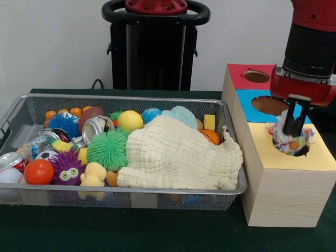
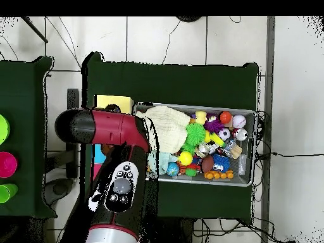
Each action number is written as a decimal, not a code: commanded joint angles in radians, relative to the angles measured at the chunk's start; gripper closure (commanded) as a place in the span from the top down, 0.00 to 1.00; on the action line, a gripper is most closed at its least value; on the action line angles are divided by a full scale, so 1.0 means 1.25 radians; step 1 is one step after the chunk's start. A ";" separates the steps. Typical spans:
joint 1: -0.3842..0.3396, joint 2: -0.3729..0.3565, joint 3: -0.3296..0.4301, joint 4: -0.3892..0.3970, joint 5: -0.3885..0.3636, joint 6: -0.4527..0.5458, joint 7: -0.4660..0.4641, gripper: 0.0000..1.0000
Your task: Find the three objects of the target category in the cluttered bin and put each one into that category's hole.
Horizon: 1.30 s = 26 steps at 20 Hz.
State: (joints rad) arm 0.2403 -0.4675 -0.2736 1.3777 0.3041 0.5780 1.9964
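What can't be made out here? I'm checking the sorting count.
- Item in the yellow hole, front view: multicoloured, identity unclear behind the hand.
- Bin contents under the cream cloth: hidden.
- Sorting box, overhead view: mostly covered by the arm.

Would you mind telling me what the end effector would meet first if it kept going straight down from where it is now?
The end effector points down into the yellow hole, where a multicoloured soft object is already held at its tips. The inside of the box would likely be met first, though depth inside the hole is unclear.
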 commanded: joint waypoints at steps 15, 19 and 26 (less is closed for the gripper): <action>0.016 0.127 0.000 -0.017 0.057 -0.164 0.225 0.00; 0.017 0.148 0.007 -0.014 0.065 -0.189 0.214 0.00; -0.001 0.106 0.033 0.010 0.071 -0.142 0.172 0.00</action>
State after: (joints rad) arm 0.2669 -0.3337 -0.3017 1.3498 0.3498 0.3812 1.9964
